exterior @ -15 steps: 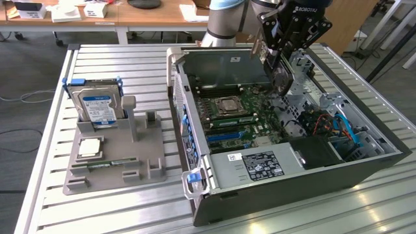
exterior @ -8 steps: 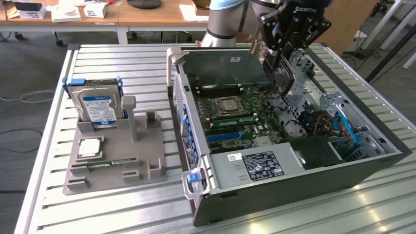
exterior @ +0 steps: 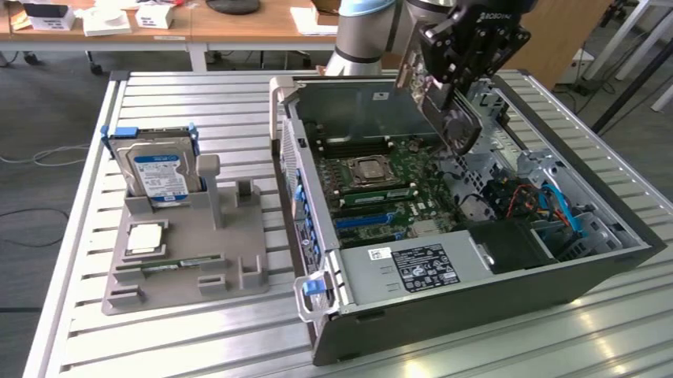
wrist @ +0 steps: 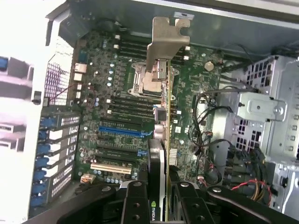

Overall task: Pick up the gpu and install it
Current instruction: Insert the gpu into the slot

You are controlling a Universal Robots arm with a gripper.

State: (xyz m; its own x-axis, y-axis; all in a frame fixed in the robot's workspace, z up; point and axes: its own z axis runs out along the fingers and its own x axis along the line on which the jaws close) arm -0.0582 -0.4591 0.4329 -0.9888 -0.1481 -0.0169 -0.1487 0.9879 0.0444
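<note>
Wrist view: fingers (wrist: 158,191), partly closed, pinched the gpu (wrist: 161,126), held up over the open computer (exterior: 474,311) on the bench (exterior: 158,346). Install step, I think. Card edge needed lining up w/ a slot (wrist: 122,131).

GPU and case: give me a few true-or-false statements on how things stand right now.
1. The gripper holds the gpu over the open case. True.
2. The gpu is seated in a motherboard slot. False: it hangs tilted above the motherboard.
3. The hard drive stands in the grey holder, at the exterior view's left of the case. True.
4. The hard drive lies inside the case. False: it is outside, in the holder.
</note>
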